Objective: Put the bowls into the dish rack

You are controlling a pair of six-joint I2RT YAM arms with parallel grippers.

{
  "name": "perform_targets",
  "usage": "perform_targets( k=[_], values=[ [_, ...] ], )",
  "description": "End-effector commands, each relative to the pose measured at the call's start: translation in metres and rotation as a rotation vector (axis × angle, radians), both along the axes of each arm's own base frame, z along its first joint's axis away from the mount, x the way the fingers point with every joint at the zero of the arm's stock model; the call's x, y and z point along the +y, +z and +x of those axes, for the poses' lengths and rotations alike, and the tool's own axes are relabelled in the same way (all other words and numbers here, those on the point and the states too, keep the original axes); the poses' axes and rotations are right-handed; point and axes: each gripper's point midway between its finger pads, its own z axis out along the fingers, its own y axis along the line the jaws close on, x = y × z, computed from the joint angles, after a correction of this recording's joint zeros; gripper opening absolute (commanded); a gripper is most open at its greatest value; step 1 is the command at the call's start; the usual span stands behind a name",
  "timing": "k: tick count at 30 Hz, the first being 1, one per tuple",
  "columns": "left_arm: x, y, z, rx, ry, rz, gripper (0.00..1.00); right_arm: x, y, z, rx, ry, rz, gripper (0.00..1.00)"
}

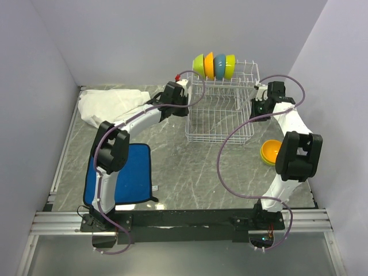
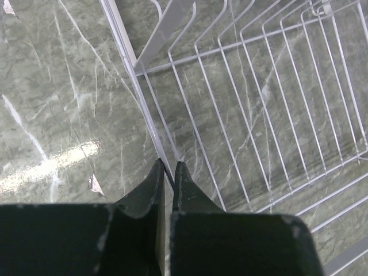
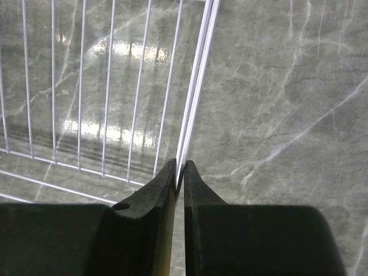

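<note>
The white wire dish rack stands at the back middle of the table. Several bowls stand on edge in its upper shelf: lime green, orange, blue and yellow. One more orange bowl lies on the table to the rack's right, beside the right arm. My left gripper is shut on the rim wire of the rack at its left side. My right gripper is shut on the rim wire of the rack at its right side. Through both wrist views the lower basket's wires show over grey marble.
A crumpled white cloth lies at the back left. A blue cloth mat lies at the front left under the left arm. A small red fitting sits on my left gripper's cable. Walls close in on three sides.
</note>
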Motion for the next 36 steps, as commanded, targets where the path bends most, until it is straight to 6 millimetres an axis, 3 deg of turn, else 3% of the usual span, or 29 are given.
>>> perform_targets(
  k=[1,5,10,15,25,27,28,31,36],
  values=[
    [0.010,0.016,-0.007,-0.054,-0.043,0.045,0.01,0.021,0.013,0.013,-0.068,0.069,-0.004,0.09],
    [0.022,0.026,-0.015,-0.072,-0.015,0.057,0.01,0.043,0.014,0.017,-0.093,0.126,-0.007,0.07],
    [0.035,0.024,-0.026,-0.068,-0.009,0.088,0.01,0.076,0.018,0.019,-0.109,0.190,0.009,0.07],
    [0.049,0.023,-0.040,-0.054,-0.008,0.103,0.01,0.098,0.021,0.019,-0.116,0.235,0.024,0.07],
    [0.091,0.028,-0.046,-0.088,0.088,0.170,0.03,0.134,0.030,0.018,-0.136,0.298,0.045,0.06],
    [0.099,0.028,-0.044,-0.099,0.118,0.189,0.11,0.136,0.032,0.017,-0.134,0.293,0.048,0.10],
    [0.102,0.030,-0.043,-0.108,0.128,0.192,0.21,0.136,0.035,0.016,-0.136,0.289,0.048,0.14],
    [0.107,0.039,-0.041,-0.138,0.127,0.199,0.41,0.133,0.048,0.013,-0.171,0.290,0.035,0.29],
    [0.106,0.060,-0.042,-0.210,0.076,0.201,0.55,0.125,0.073,0.001,-0.245,0.284,0.002,0.43]
  ],
)
